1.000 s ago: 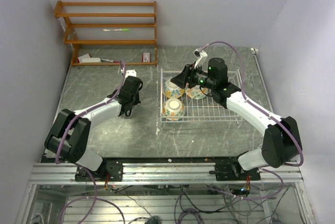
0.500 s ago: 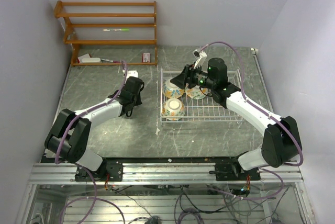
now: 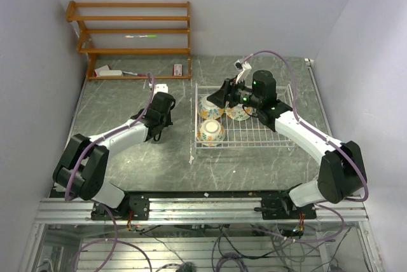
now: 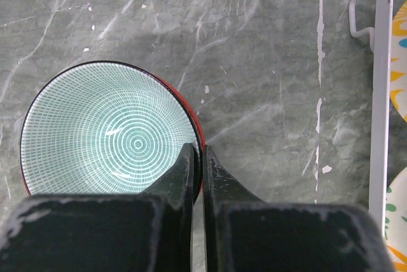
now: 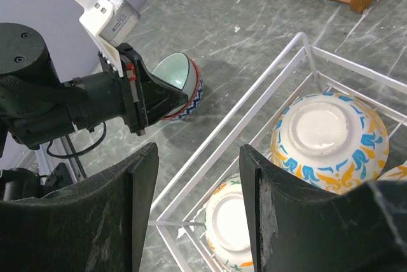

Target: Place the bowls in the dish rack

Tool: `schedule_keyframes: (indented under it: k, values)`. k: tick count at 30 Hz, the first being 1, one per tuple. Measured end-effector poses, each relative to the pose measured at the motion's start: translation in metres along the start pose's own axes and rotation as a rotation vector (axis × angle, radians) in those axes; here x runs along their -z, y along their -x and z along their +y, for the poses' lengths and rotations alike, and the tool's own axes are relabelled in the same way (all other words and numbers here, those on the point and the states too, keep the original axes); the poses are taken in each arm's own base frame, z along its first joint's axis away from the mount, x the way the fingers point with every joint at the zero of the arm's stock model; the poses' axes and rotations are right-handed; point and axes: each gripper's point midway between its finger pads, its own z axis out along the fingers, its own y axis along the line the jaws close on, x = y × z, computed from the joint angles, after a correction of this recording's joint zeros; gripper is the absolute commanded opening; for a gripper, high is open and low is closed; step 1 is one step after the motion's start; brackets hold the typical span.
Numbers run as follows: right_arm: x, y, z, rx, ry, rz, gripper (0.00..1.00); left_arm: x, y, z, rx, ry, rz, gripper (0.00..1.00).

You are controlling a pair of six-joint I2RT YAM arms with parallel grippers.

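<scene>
Teal bowl (image 4: 105, 129): the left wrist view shows its inside, fine pale rings and dashes on teal, with a dark rim and red outer wall. Left gripper (image 4: 198, 161) pinches that rim, jaws pressed together. The right wrist view adds the outside, a blue zigzag band over red. The bowl is tilted over the table (image 3: 235, 164), left of the rack (image 3: 261, 132). Right gripper (image 5: 200, 211) is spread and empty above upturned floral bowls (image 5: 327, 142) in the rack. The top view hides the teal bowl under the left arm (image 3: 127, 135).
</scene>
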Motion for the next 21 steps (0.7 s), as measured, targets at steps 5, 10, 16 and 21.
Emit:
schedule_keyframes:
  k: [5,10,16,21]
  values:
    - [0.000,0.000,0.000,0.000,0.000,0.000,0.54,0.001,0.001,0.000,-0.001,0.000,-0.002,0.07]
    - [0.000,0.000,0.000,0.000,0.000,0.000,0.54,0.011,0.009,0.002,0.008,-0.003,-0.022,0.07]
    - [0.001,0.002,0.004,-0.003,0.013,-0.006,0.54,0.041,0.036,0.015,0.030,0.032,-0.093,0.07]
    - [0.015,0.018,0.015,0.006,0.013,-0.053,0.54,0.062,0.064,0.016,0.066,0.014,-0.172,0.07]
